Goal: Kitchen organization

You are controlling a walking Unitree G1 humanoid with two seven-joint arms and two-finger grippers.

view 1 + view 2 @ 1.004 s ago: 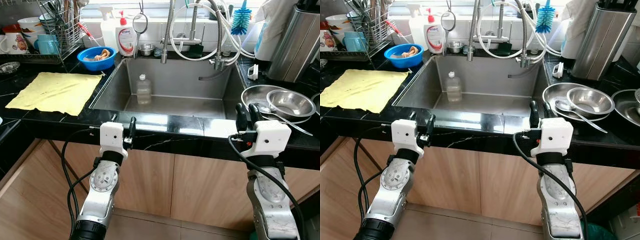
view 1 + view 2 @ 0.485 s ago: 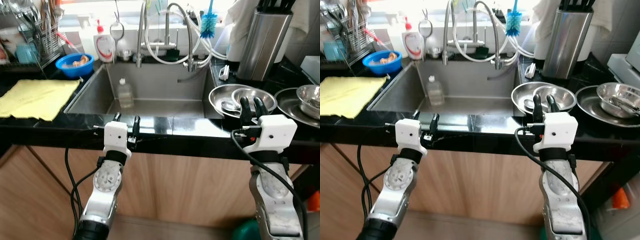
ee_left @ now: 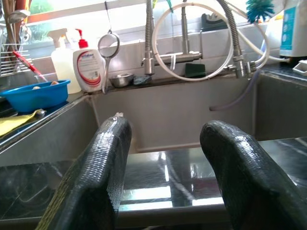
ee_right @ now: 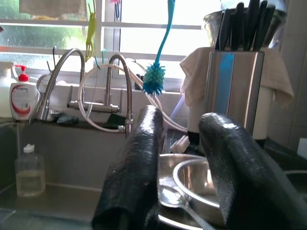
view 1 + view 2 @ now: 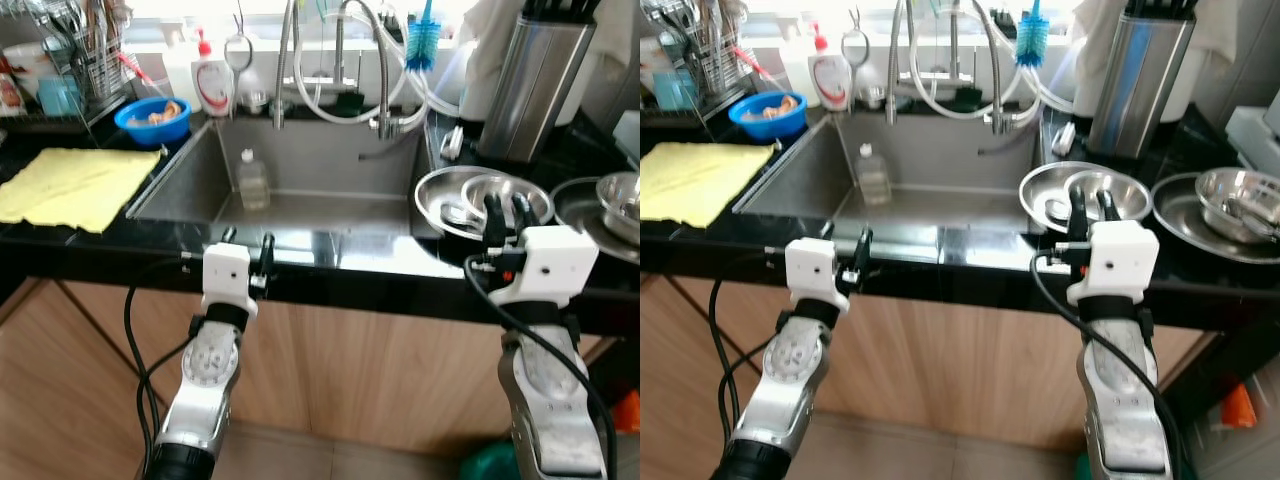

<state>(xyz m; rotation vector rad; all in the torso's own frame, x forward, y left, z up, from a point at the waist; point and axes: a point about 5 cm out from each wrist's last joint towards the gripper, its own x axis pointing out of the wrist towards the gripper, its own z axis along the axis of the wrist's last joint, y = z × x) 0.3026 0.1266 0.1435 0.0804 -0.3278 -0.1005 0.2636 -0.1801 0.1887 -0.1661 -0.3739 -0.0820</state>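
Note:
A steel sink [image 5: 330,165] is set in the black counter ahead, and a small clear bottle [image 5: 253,182] stands in its left part. To the sink's right, nested steel bowls [image 5: 480,192] hold a spoon [image 4: 175,199]. A yellow cloth [image 5: 75,185] lies flat on the left counter. My left gripper [image 5: 247,243] is open at the counter's front edge before the sink, holding nothing. My right gripper [image 5: 505,214] is open at the counter edge just in front of the bowls, with a narrow gap between its fingers and nothing held.
Behind the cloth are a blue bowl [image 5: 152,118], a soap bottle [image 5: 213,85] and a dish rack [image 5: 65,40]. Faucets and hoses [image 5: 340,60] rise behind the sink. A steel knife holder [image 5: 535,85] stands at the back right. More steel dishes [image 5: 1230,200] lie far right. Wooden cabinet fronts [image 5: 350,370] are below.
The whole view swung right over the last second, bringing in the far-right dishes, then shifted slightly back. Both grippers keep the same pose at the counter edge.

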